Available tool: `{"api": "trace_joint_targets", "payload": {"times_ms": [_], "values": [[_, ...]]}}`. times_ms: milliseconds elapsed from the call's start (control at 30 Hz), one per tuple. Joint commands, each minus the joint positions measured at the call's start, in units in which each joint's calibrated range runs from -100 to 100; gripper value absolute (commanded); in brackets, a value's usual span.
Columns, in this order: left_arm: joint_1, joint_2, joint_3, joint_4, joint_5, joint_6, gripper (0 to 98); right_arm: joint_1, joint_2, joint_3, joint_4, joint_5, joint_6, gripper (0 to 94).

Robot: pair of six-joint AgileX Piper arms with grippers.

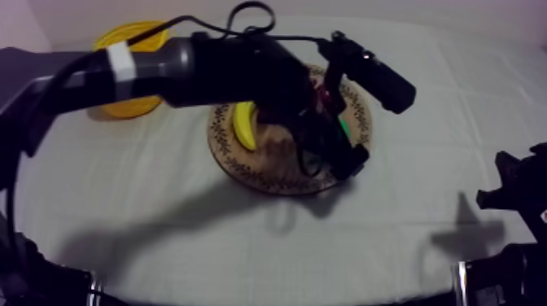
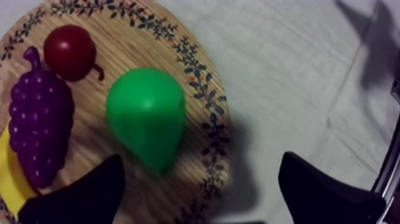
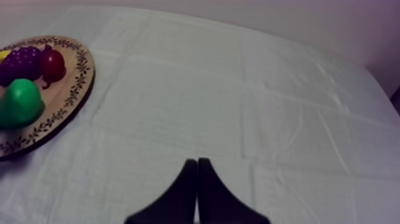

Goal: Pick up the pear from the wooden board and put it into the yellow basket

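Left hand [image 2: 202, 159] (fingers [image 2: 77, 196] apart) over pear [image 2: 146, 116], apparently clear

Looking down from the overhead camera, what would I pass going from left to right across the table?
Yellow basket → banana, lying on the wooden board → left gripper, over that board → right gripper.

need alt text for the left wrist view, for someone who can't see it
The left gripper is open, close over a green pear that lies on the round wooden board with a patterned rim. Beside the pear on the board are purple grapes, a small red fruit and part of a yellow banana; grey-white cloth lies beyond.
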Motion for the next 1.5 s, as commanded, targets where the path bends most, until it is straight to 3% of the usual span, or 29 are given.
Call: {"api": "trace_joint_targets", "payload": {"times_ms": [0,333,800,1233,1467], "values": [[-0.1,4.4,-10.6,0.05,6.0,-0.1,97.9,0.0,0.0,0.0,0.0,0.0,0.0,0.3],[-1.9,14.9,-27.6,0.75,19.0,0.1,97.6,0.0,0.0,0.0,0.0,0.0,0.0,0.3],[-3.1,24.1,-38.1,-0.28,29.0,-0.7,94.7,0.0,0.0,0.0,0.0,0.0,0.0,0.3],[-4.1,26.4,-38.8,0.55,30.7,-3.1,65.6,0.0,0.0,0.0,0.0,0.0,0.0,0.3],[-4.4,23.4,-35.9,1.27,30.2,-4.2,60.0,0.0,0.0,0.0,0.0,0.0,0.0,0.3]]}}
